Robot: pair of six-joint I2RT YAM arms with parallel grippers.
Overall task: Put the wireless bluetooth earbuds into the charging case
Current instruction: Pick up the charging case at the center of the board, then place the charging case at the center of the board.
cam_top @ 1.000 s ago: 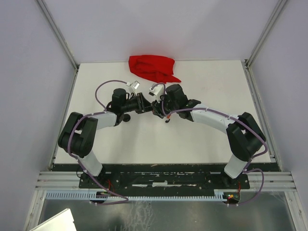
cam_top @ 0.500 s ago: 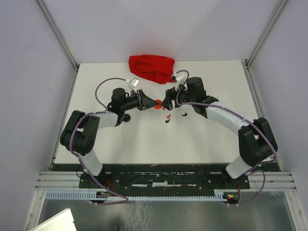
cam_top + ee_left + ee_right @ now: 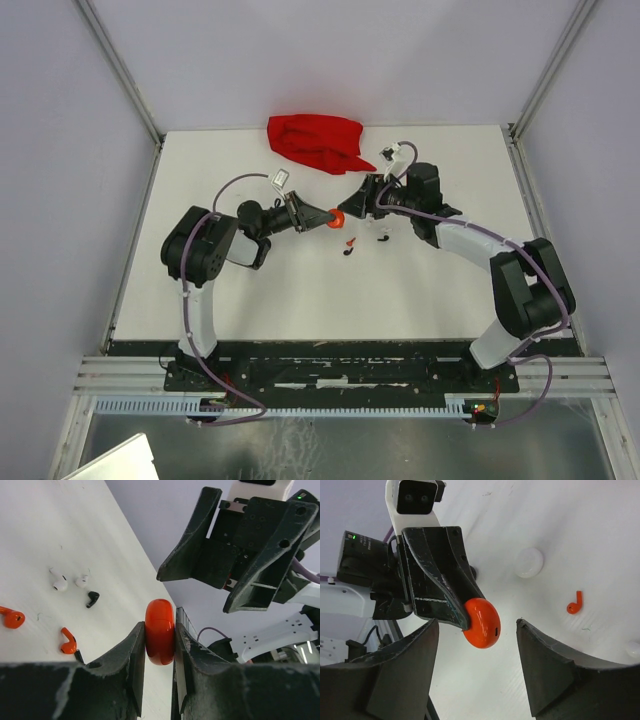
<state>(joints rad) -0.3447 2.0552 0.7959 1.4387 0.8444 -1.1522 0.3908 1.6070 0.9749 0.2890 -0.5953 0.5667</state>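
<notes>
The left gripper (image 3: 160,630) pinches the red case (image 3: 160,639) edge-on above the table (image 3: 45,525), the right gripper (image 3: 476,630) gapes facing it, and the earbuds (image 3: 68,641) lie loose beneath both.

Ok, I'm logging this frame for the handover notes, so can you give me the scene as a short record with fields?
left arm: left gripper shut on the orange-red case, held edge-on off the table
right arm: right gripper open, facing the case, not touching it
case lid: looks closed
loose items: earbuds lying on the table; two orange, two white, two black in the left wrist view
other: white round case on the table; red cloth at the far edge
</notes>
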